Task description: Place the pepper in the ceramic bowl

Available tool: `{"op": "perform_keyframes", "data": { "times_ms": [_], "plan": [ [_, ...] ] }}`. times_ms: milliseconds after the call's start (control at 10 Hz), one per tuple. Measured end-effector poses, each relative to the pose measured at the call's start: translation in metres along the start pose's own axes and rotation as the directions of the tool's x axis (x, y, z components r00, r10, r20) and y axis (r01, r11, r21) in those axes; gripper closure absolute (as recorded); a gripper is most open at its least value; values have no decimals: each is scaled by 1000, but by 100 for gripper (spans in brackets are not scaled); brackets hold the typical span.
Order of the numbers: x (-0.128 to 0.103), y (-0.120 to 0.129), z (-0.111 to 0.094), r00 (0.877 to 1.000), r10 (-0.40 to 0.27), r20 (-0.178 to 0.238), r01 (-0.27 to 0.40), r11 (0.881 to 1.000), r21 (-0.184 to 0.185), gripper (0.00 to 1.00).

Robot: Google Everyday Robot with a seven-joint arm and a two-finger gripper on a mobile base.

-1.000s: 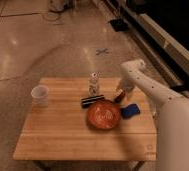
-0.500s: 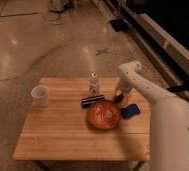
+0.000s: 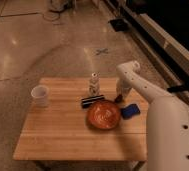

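Observation:
The ceramic bowl [image 3: 104,114] is orange-red, wide and shallow, and sits right of centre on the wooden table [image 3: 58,130]. My gripper [image 3: 120,94] hangs from the white arm and points down at the table just behind the bowl's right rim. A small dark-red shape, which looks like the pepper [image 3: 117,99], lies at the gripper's tip between the gripper and the bowl. I cannot tell whether the gripper touches it.
A black rectangular bar [image 3: 93,101] lies just behind the bowl on the left. A blue block [image 3: 130,110] lies right of the bowl. A small white bottle [image 3: 94,84] stands behind the bar. A white cup [image 3: 40,95] stands at the table's left.
The arm's large white body has stayed at about the same place at the right. The gripper has stayed at about the same spot behind the bowl. The objects have not moved.

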Motion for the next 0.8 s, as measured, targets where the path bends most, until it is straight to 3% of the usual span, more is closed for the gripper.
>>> {"op": "perform_keyframes", "data": {
  "times_ms": [100,600,800],
  "plan": [
    [3,2,-4,1000,15,-3,-15,1000,4,100],
    [17,8,-41,996,74,-49,-72,997,42,100],
    [4,13,-63,997,64,-51,-62,997,53,100]
  ]
}}
